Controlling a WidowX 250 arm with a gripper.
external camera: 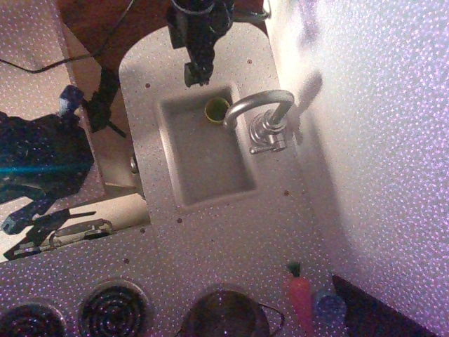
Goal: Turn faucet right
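Note:
The faucet (265, 121) is shiny silver, standing at the right rim of the sink (203, 151). Its arched spout curves left and ends over the sink's far right corner, right next to a small yellow-green cup (216, 109). A small lever sticks out low on its base toward the sink. My gripper (197, 72) is dark and hangs over the counter just beyond the sink's far edge, left of the faucet and apart from it. Its fingers are too dark to tell whether they are open or shut.
A speckled wall (379, 140) rises right of the faucet. Stove burners (116, 309) and a dark pot (226, 314) sit at the near edge. An orange carrot toy (300, 298) lies at the near right. Dark clutter and cables are at the left.

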